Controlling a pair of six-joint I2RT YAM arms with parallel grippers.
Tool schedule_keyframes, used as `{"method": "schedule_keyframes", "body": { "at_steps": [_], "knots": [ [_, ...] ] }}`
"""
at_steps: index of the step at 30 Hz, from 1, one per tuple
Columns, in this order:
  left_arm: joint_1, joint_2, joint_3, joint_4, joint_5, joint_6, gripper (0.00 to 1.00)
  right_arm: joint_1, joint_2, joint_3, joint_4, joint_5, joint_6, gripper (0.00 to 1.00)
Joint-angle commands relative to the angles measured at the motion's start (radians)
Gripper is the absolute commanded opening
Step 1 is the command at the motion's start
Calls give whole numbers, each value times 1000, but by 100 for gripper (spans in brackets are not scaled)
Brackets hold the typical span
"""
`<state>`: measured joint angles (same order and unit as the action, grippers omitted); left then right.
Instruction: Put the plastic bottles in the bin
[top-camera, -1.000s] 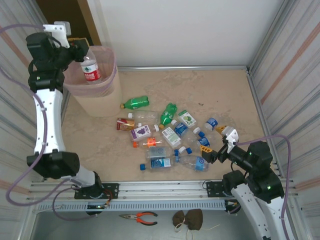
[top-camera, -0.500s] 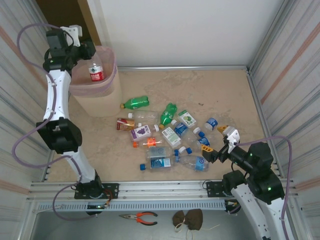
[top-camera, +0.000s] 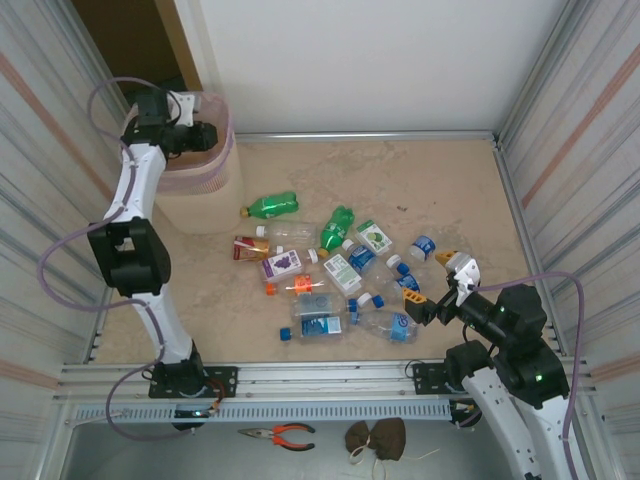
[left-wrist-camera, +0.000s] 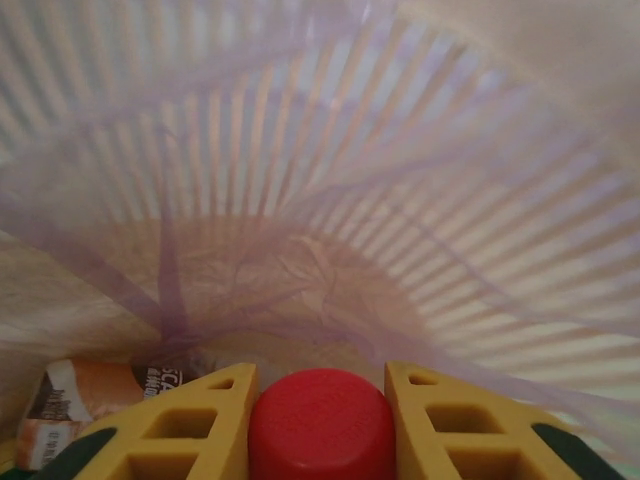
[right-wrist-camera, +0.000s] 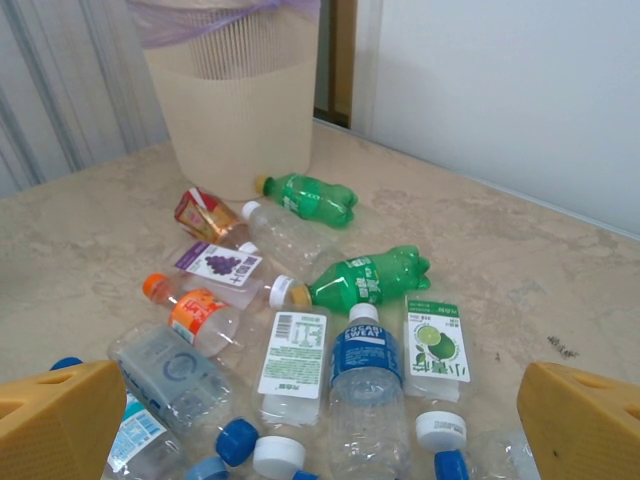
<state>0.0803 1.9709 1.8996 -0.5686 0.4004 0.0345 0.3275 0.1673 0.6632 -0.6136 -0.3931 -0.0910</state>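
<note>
Top view:
- About a dozen bottles (top-camera: 330, 270) lying flat mid-table (top-camera: 450, 190), several touching.
- Bin (top-camera: 200, 195) upright in the far-left corner, close beside the pile.
- Orange-handled pliers (top-camera: 281, 433) and a brown cloth (top-camera: 377, 437) on the near ledge below the rails.
- Left arm stretched far and high, elbow bent, left gripper (top-camera: 195, 135) over the bin rim, inside the opening.
- Right arm folded low by its base, right gripper (top-camera: 428, 280) at the right edge of the pile, jaws spread wide, nothing between.

Left wrist:
- Looking down into the bin, ribbed wall behind a thin purple liner (left-wrist-camera: 200, 250).
- Yellow fingers (left-wrist-camera: 190, 430) clamped on a red cap (left-wrist-camera: 322, 425), one each side.
- Orange-and-white labelled bottle (left-wrist-camera: 70, 410) flat on the bottom, lower left; contact with the finger unclear.

Right wrist:
- Yellow fingers (right-wrist-camera: 55, 420) at both lower corners, far apart, empty.
- Pile between and beyond them: clear bottles with white, blue, orange and purple labels, blue and white caps.
- Two green bottles further out, one (right-wrist-camera: 310, 197) just in front of the bin (right-wrist-camera: 235, 100).
- Liner folded over the bin rim.
</note>
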Motion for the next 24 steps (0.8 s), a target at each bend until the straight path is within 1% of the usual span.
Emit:
{"method": "schedule_keyframes", "body": {
  "at_steps": [1, 5, 8, 15, 21, 24],
  "knots": [
    [-1, 48, 4, -77, -4, 28, 32, 8, -14, 3, -1, 8, -14, 99],
    [-1, 97, -2, -93, -10, 32, 33, 8, -15, 2, -2, 10, -14, 99],
    [-1, 116, -17, -90, -13, 17, 36, 8, -16, 3, -2, 14, -12, 99],
    [-2, 118, -17, -86, 10, 2, 50, 8, -17, 4, -3, 14, -10, 99],
    [0, 67, -2, -93, 32, -12, 64, 8, -18, 3, -4, 15, -10, 99],
    [0, 44, 11, -106, 40, -16, 67, 8, -18, 3, -2, 17, -11, 99]
  ]
}}
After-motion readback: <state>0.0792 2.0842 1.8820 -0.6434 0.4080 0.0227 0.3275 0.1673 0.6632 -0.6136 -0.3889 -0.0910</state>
